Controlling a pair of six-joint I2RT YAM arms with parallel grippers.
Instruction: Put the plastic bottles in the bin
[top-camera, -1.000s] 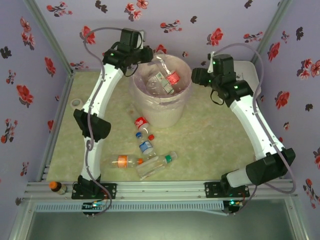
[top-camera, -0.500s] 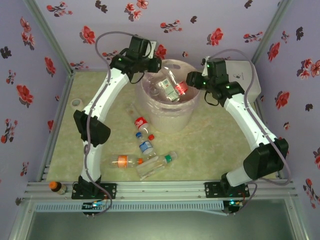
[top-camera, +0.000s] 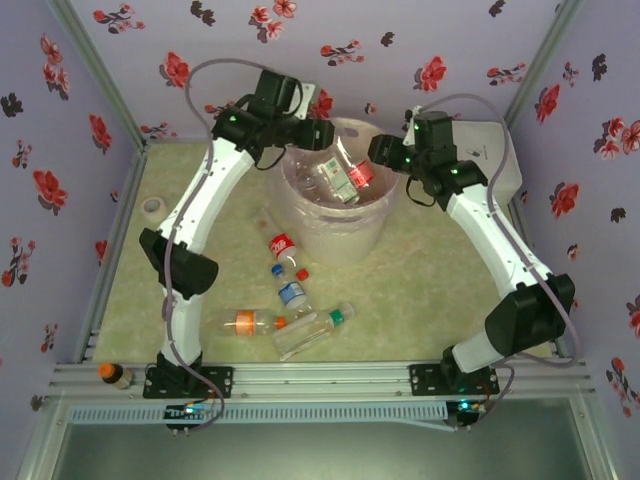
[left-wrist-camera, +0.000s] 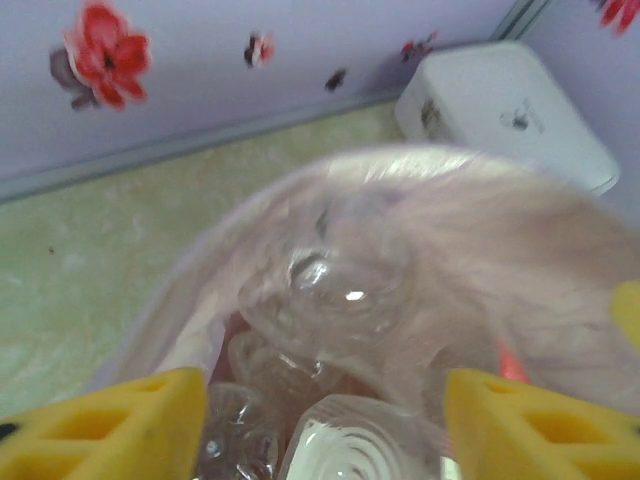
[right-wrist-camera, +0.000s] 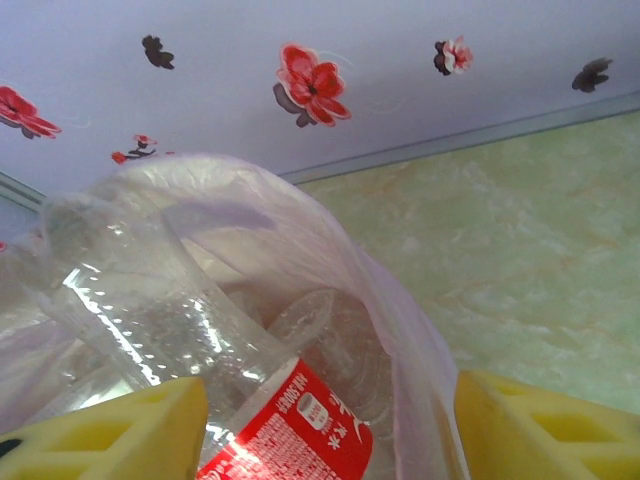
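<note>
Several clear, crumpled bottles fill the pink-lined bin.

Clear btls in bag-lined bin; four more btls flat nearby.

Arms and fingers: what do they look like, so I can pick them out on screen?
Both the left arm and right arm have white links with black joints and small green lights. A grey cable loops along each. The fingers are yellow blocks with cut-out holes.
</note>
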